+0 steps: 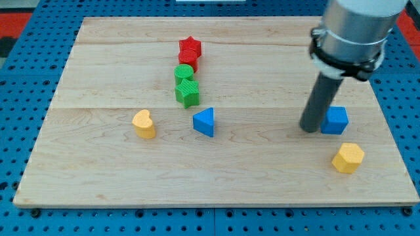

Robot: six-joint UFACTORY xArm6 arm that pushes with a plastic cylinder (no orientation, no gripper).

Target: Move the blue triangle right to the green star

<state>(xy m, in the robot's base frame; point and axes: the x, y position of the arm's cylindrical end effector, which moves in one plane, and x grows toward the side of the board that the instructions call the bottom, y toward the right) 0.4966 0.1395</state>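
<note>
The blue triangle (204, 122) lies near the board's middle, just below and to the right of the green star (188, 93). A green round block (184, 73) sits directly above the star, touching it. My tip (310, 128) rests on the board far to the right of the triangle. It stands right against the left side of a blue cube (335, 120).
A red star (189, 48) sits above the green round block, with another red block (188, 61) just under it. A yellow heart (144, 124) lies left of the triangle. A yellow hexagon (348, 157) lies at the lower right. The wooden board (98, 177) rests on a blue pegboard.
</note>
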